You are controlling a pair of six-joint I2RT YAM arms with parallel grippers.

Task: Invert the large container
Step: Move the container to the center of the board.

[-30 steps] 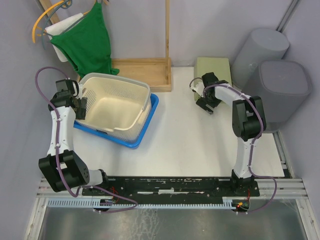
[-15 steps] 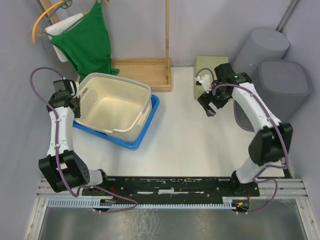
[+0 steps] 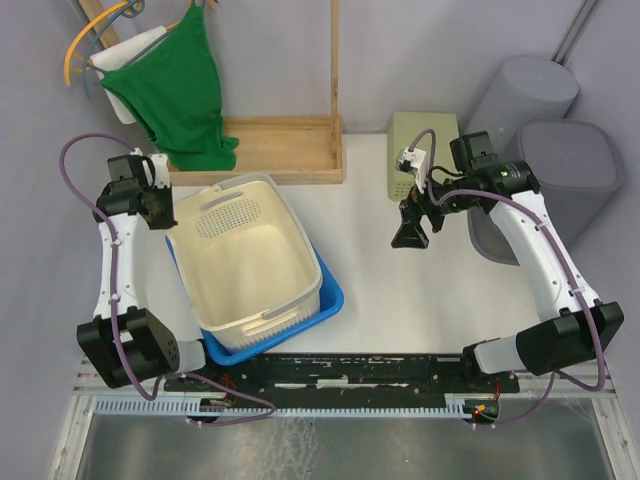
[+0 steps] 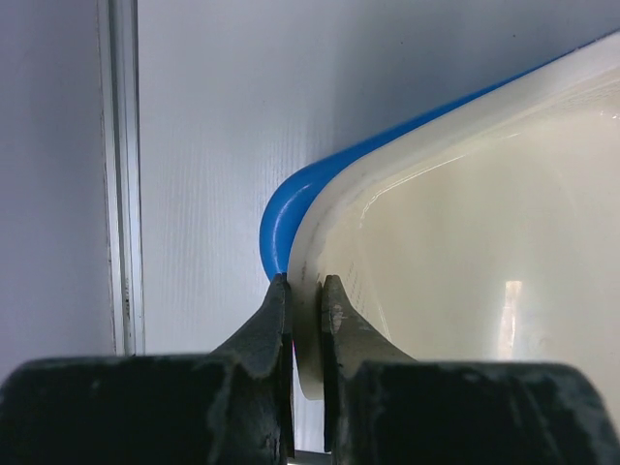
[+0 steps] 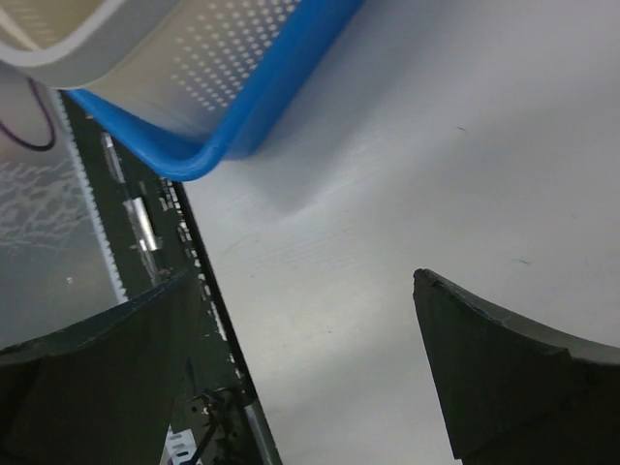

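Left fingers pinched the rim of the large cream perforated plastic container between them; blue plastic tray lay just outside them. Right fingers stood wide apart, empty, over white tabletop.

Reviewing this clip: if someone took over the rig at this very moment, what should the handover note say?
Left gripper: shut on the rim of the cream basket at its far left corner.
Right gripper: open, empty, hovering over the white table, apart from the basket.
The basket sits upright, open side up, nested in the blue tray.
Done: rim grasped.
Left: tip the basket over so it rests upside down; it is not yet turned.
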